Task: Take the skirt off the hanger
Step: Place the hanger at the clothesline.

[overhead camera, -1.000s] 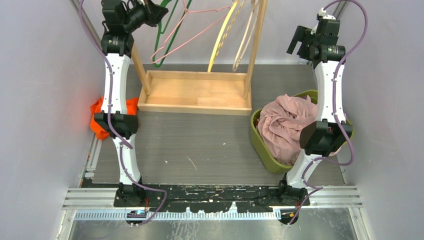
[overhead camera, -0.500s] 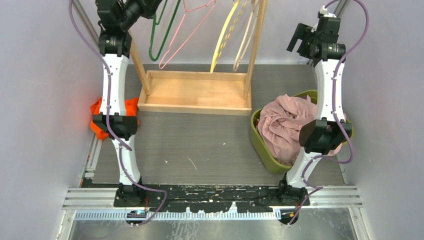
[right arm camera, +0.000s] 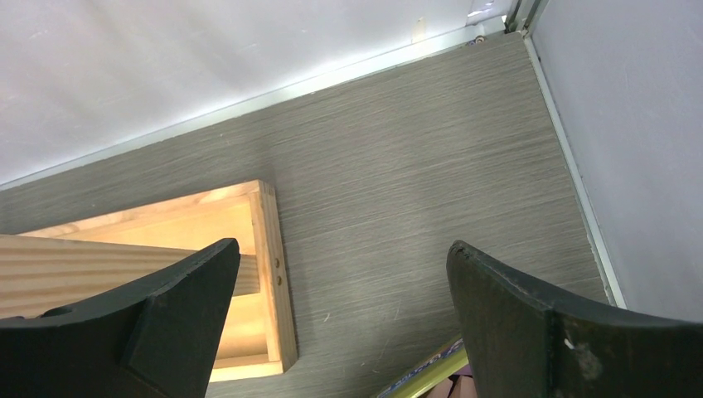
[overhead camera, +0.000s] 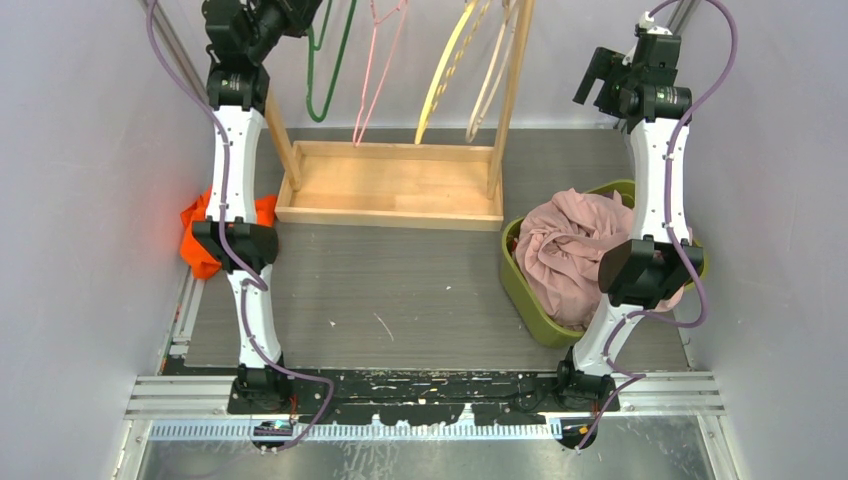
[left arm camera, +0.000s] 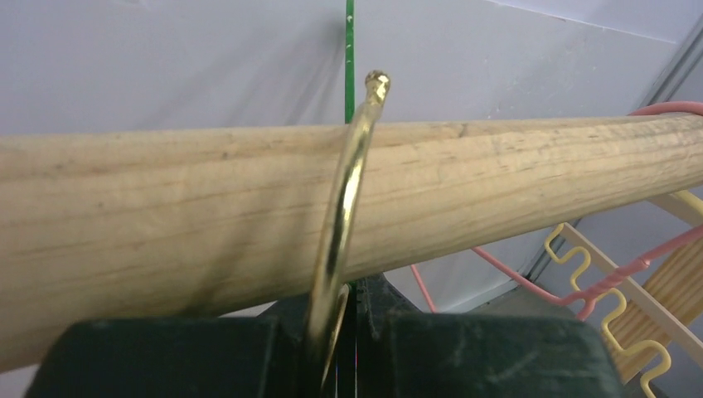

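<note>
My left gripper [overhead camera: 298, 14] is raised at the back left, shut on the hanger's gold hook [left arm camera: 348, 182]. The hook curves over the wooden rail [left arm camera: 497, 166], and the jaws [left arm camera: 344, 311] sit just under that rail. The green hanger [overhead camera: 322, 80] hangs below this gripper, bare of cloth. The pink skirt [overhead camera: 570, 250] lies bunched in the green basket [overhead camera: 520, 285] at the right. My right gripper [overhead camera: 598, 82] is held high at the back right, open and empty [right arm camera: 340, 249], above the floor near the rack's corner.
A pink hanger [overhead camera: 372, 70] and yellow hangers [overhead camera: 445, 70] hang on the same rail. The rack's wooden base tray [overhead camera: 390, 185] stands at the back centre. An orange cloth [overhead camera: 200, 250] lies by the left wall. Walls close in on both sides.
The green and pink hangers have swung from a slant to hanging nearly straight down, and my left gripper has shifted slightly at the rail. The right arm has barely moved.
</note>
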Motion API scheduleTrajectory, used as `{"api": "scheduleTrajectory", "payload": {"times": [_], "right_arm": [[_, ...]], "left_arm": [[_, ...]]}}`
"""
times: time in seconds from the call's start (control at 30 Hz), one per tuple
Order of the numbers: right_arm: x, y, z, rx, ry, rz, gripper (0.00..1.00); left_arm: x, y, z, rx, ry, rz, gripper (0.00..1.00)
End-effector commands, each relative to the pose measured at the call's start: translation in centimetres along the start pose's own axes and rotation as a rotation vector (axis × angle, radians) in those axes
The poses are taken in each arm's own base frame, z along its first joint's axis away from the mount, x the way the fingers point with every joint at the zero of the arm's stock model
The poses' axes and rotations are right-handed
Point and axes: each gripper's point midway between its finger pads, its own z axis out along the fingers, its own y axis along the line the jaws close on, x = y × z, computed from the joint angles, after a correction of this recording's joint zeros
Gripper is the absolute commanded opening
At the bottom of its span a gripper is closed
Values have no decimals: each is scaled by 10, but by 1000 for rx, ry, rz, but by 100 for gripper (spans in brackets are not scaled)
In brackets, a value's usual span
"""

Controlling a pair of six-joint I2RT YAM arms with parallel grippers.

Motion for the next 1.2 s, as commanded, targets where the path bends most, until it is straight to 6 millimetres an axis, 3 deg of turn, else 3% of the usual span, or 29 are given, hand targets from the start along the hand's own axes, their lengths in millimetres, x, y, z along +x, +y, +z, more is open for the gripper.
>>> {"api": "scheduleTrajectory", "payload": {"times": [0.0, 0.07, 0.23, 0.3, 0.67, 0.93, 1.17], "right_arm": [[-25, 7, -21, -15, -84, -10, 100], [-25, 7, -22, -15, -84, -10, 100], [-24, 6, -24, -12, -84, -11, 100], [-23, 6, -24, -11, -82, -12, 100], [-14, 5, -23, -13, -60, -7, 100], [-4, 2, -31, -12, -48, -30, 100], [4, 2, -40, -21, -47, -53, 100]], "left_arm": [[-42, -5, -6, -8, -111, 33, 7], [-40, -3, -6, -16, -104, 28, 13], [-30, 2, -5, -32, -80, 18, 52], [-30, 1, -5, -31, -76, 18, 62], [-39, -18, -20, 11, -31, 48, 69], [-41, -25, -64, -32, 108, 141, 73], [-55, -32, -100, -86, 151, 199, 78]]}}
